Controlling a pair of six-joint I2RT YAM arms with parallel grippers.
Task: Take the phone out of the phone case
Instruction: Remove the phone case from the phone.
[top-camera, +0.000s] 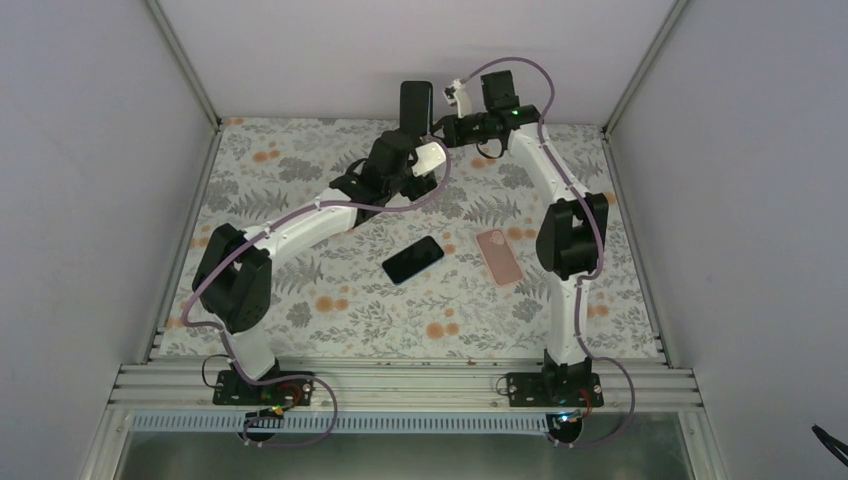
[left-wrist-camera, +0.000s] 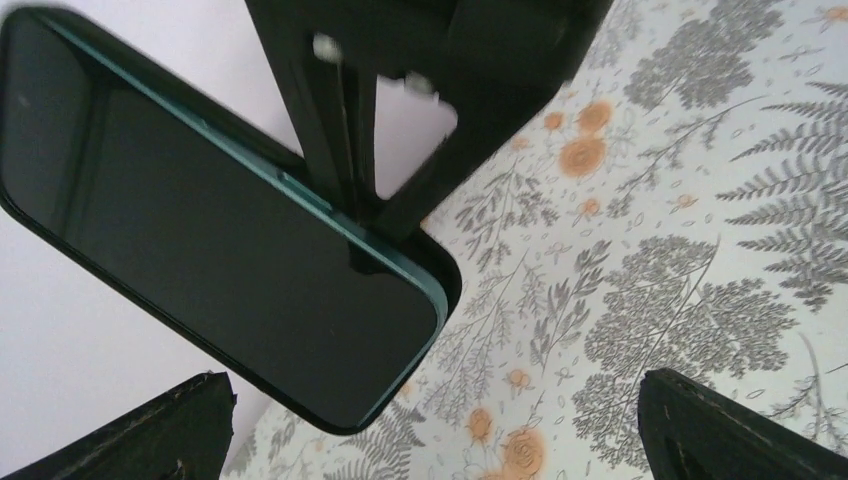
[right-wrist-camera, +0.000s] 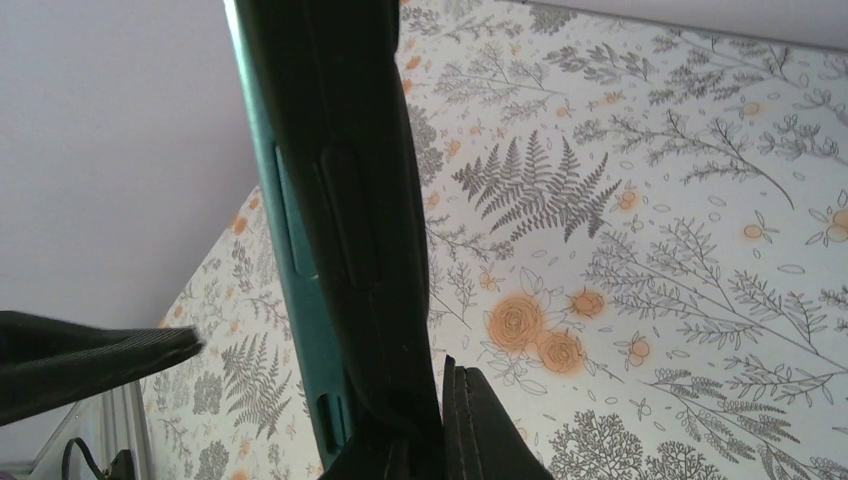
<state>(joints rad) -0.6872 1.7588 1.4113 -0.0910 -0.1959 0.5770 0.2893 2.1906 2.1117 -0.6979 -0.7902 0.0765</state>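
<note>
Both arms reached toward the far edge of the floral table (top-camera: 262, 178). The right gripper (top-camera: 434, 128), turned leftward, seemed clamped on the black phone case (top-camera: 416, 105), holding it upright in the air with the teal-edged phone (left-wrist-camera: 230, 250) seated inside. The left gripper (left-wrist-camera: 437, 388) faced it from the near side, fingers spread wide and touching nothing. A second phone (top-camera: 412, 259) and a pink case (top-camera: 498, 256) lay nearer.
</note>
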